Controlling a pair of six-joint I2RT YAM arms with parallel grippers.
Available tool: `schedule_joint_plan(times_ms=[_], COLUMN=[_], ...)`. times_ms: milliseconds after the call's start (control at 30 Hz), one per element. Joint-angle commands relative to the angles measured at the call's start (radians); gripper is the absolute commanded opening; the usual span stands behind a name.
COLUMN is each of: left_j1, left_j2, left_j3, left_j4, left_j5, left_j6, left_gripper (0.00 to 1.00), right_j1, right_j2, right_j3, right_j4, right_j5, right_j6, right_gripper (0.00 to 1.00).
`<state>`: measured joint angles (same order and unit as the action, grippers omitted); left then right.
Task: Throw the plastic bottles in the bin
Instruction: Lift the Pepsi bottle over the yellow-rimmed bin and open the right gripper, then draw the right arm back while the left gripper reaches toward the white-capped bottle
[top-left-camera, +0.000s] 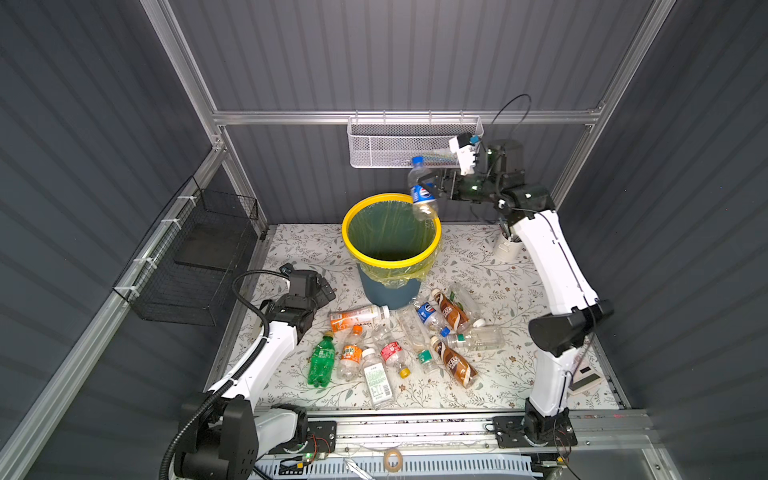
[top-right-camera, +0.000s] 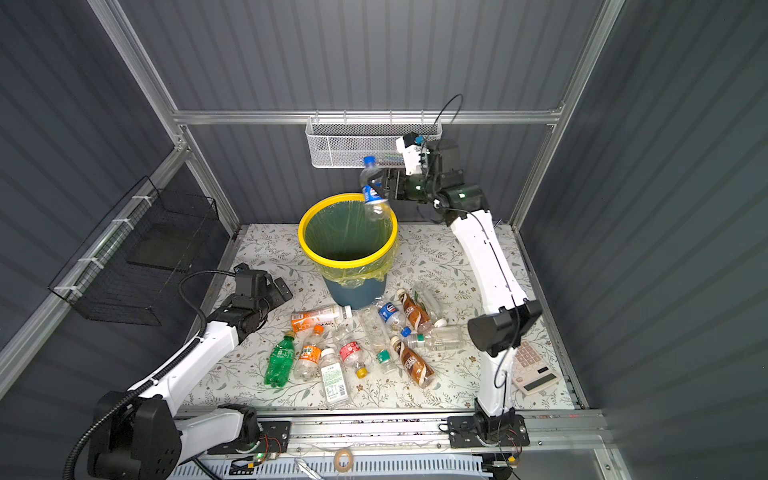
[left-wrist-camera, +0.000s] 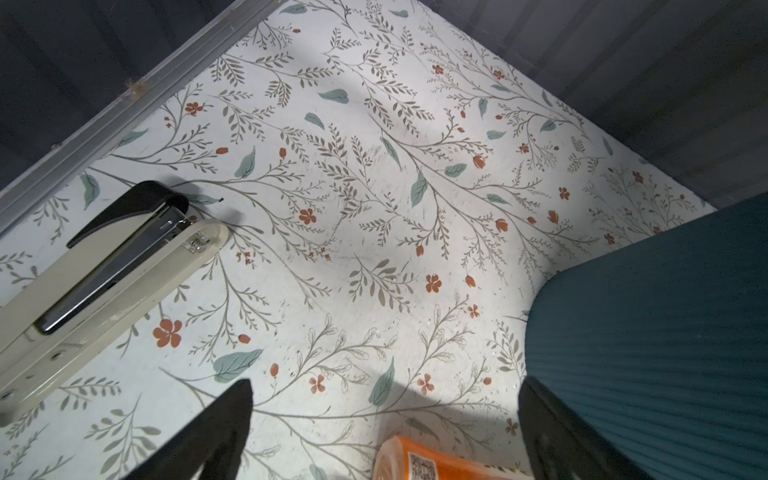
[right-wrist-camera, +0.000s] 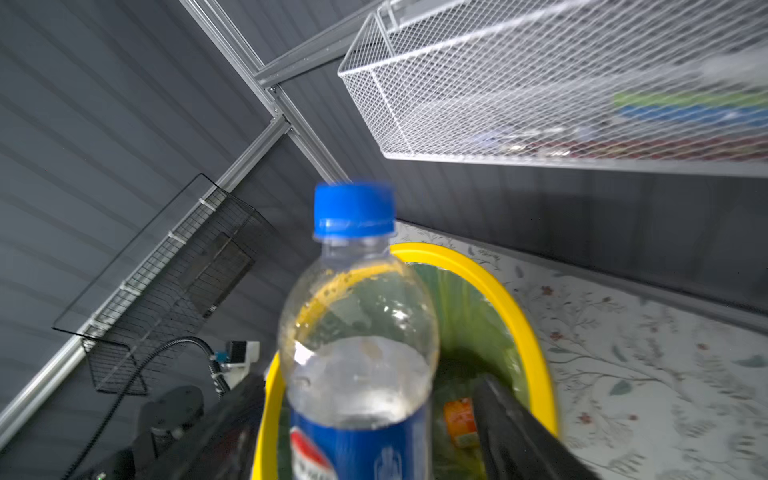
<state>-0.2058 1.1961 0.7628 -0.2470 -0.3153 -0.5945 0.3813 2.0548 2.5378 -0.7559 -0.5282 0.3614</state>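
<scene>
Right tool (top-left-camera: 426, 187): jaws spread wider than the bottle between them; the right wrist view shows a gap on at least one side, so the bottle looks loose, not clamped.
Left tool (top-left-camera: 322, 289): jaws wide and empty, low over the desk at the bin's 8 o'clock.
Floral-patterned desk (top-left-camera: 478, 257): carries the bin at its 12 o'clock and the other bottles at its centre.
Round blue-grey plastic bin (top-left-camera: 390, 259): yellow rim ring, yellow-green liner, mouth wide open. Its middle is the safest place to drop.
White wire-mesh basket (top-left-camera: 411, 141): hangs on the back wall above the bin's 12 o'clock. Any lift away should stay clear of it.
Small plastic bottles (top-left-camera: 390, 353): about a dozen lie at the bin's 6 o'clock, not yet binned.
Clear blue-labelled plastic bottle (top-left-camera: 419, 194): tilted, base down, between 1 and 2 o'clock of the rim. The base seems just inside the ring, so it may clip it. Better to release nearer the centre and swing off only once the bottle drops clear.
Blue screw cap (right-wrist-camera: 353, 210): uppermost, leaning toward 11 o'clock in both top views.
</scene>
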Motion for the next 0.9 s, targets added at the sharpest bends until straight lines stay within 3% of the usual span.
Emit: schedule_joint_plan(times_ms=[0, 267, 467, 633, 867], left_j1=[0.005, -0.006, -0.052, -0.116, -0.198], left_j2=[-0.008, -0.061, -0.044, -0.038, 0.044], left_j3=[0.045, 0.019, 0.024, 0.022, 0.083], left_j4=[-0.062, -0.027, -0.033, -0.039, -0.096], left_j5=[0.003, 0.051, 0.09, 0.085, 0.055], left_j6=[0.031, 0.118, 0.211, 0.258, 0.377], left_gripper=[0.99, 0.99, 1.0, 0.99, 0.99], right_j1=[-0.028, -0.065, -0.171, -0.246, -0.29], right_j2=[-0.012, -0.44, -0.676, -0.802, -0.861], right_j3=[0.073, -0.609, -1.053, -1.307, -1.495], right_j4=[-0.148, 0.226, 0.362, 0.414, 0.422], right_j5=[0.077, 0.255, 0.256, 0.27, 0.261], right_j6=[-0.024, -0.026, 0.066, 0.113, 0.155], right_gripper=[0.99, 0.99, 0.99, 0.99, 0.99])
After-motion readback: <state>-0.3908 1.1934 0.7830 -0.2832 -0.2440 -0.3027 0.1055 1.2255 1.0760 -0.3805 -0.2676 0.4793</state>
